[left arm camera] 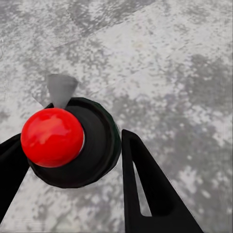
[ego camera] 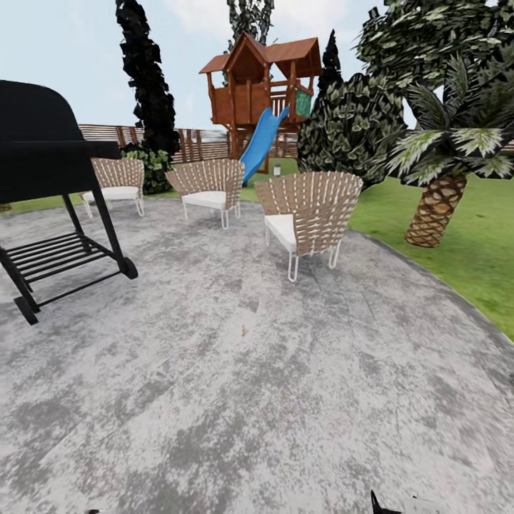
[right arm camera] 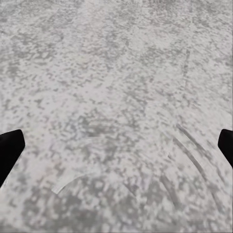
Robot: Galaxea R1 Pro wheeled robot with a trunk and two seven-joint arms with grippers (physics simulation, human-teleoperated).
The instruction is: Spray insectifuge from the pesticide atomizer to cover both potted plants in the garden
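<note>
The pesticide atomizer (left arm camera: 92, 145) is a dark round bottle with a glossy red ball top and a grey nozzle. It sits between the black fingers (left arm camera: 145, 184) of my left gripper (left arm camera: 73, 141), which is shut on it above the paved ground. My right gripper (right arm camera: 116, 145) is open, its black fingertips (right arm camera: 9, 148) far apart over bare mottled grey paving with nothing between them. The garden's round patio (ego camera: 235, 371) and green lawn (ego camera: 464, 250) spread ahead in the head view. The potted plants are out of view.
A black grill (ego camera: 50, 178) on a wheeled stand is at the left. Three wicker chairs (ego camera: 307, 214) stand along the patio's far side. Behind them are a wooden playhouse with a blue slide (ego camera: 260, 143), a slatted fence, bushes and a palm (ego camera: 439, 207).
</note>
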